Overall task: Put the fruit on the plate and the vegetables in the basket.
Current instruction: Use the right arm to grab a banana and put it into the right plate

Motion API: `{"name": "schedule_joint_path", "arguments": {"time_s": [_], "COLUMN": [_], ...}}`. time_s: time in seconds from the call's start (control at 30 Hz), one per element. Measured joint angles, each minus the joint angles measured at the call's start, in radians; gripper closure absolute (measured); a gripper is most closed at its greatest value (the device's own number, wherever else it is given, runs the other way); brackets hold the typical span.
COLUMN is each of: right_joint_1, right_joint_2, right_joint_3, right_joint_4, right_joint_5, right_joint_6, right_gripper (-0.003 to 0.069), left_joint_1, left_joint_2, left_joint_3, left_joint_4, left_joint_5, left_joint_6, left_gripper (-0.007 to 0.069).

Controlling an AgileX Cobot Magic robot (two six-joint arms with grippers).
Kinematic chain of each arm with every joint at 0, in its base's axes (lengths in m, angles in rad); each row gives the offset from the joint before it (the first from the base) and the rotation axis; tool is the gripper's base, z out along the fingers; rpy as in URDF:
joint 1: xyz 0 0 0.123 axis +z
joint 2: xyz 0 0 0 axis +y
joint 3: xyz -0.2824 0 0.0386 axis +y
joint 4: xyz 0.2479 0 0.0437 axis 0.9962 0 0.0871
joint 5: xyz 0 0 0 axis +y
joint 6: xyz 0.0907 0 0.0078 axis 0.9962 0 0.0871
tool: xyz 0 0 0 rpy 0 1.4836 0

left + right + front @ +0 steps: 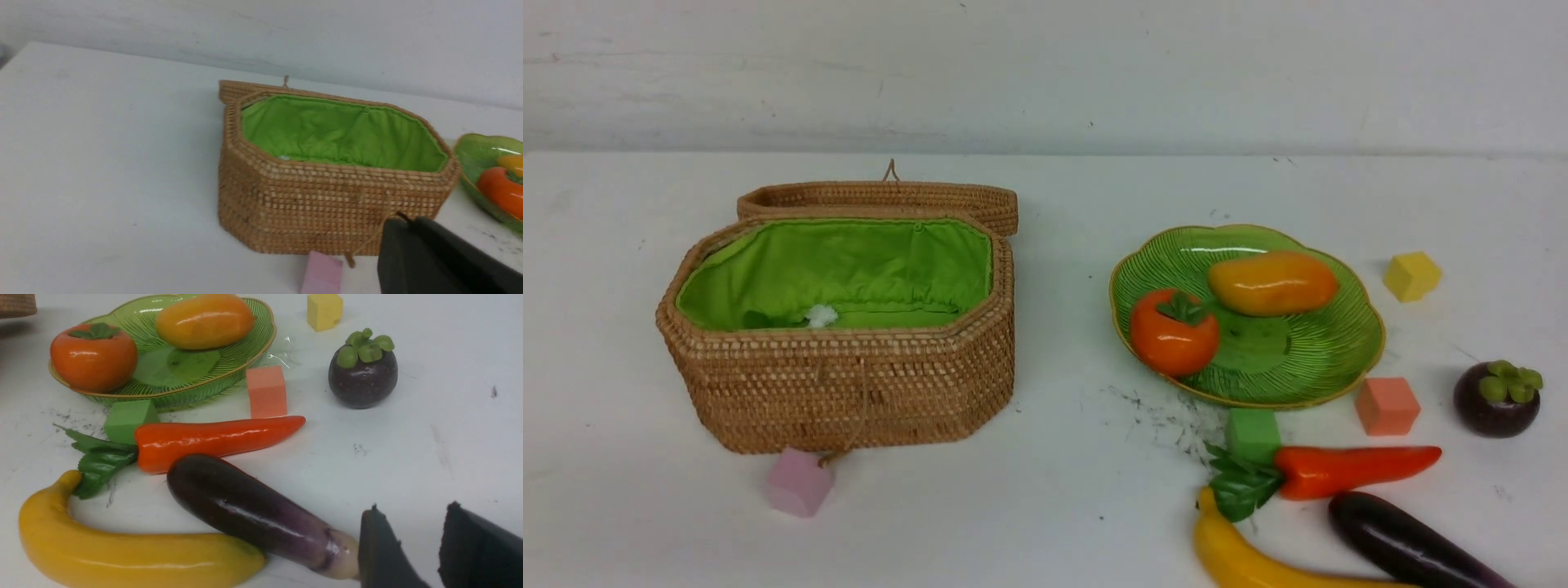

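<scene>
The right gripper (412,510) sat nearest the lens, its two dark fingers (380,547) parted with nothing between them, one tip just beside the pale stem end of the eggplant (253,508). The left gripper (404,224) hung closed and empty in front of the basket (327,212), near a pink cube (322,277). Outward from the eggplant lay the banana (135,555), close against it, then the pepper (216,439), and farther off the mangosteen (363,377), all on the table. The mango (204,320) and persimmon (94,357) were on the plate (253,351). A white scrap with green inside the basket looked like the radish (821,314). The step in hand seemed to be moving the left gripper near the basket. Next, the right jaws would need to straddle the eggplant's body and close without nudging the banana
</scene>
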Motion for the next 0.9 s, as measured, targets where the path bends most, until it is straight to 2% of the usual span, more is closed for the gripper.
{"name": "schedule_joint_path", "arguments": {"time_s": [0.13,0.3,0.53,0.9], "right_joint_1": [0.0,0.0,0.0,0.0], "right_joint_2": [0.0,0.0,0.0,0.0], "right_joint_3": [0.0,0.0,0.0,0.0], "right_joint_4": [0.0,0.0,0.0,0.0], "right_joint_5": [0.0,0.0,0.0,0.0], "right_joint_6": [0.0,0.0,0.0,0.0], "right_gripper": [0.0414,0.0414,0.0414,0.0414], "left_joint_1": [0.099,0.181,0.142,0.142], "left_joint_2": [-0.156,-0.174,-0.174,-0.174], "left_joint_3": [0.183,0.356,0.383,0.383], "left_joint_4": [0.0,0.0,-0.004,-0.004], "left_joint_5": [-0.019,-0.015,-0.045,-0.048], "left_joint_6": [0.0,-0.004,-0.014,-0.014], "left_gripper": [0.0627,0.0625,0.062,0.0613]}}
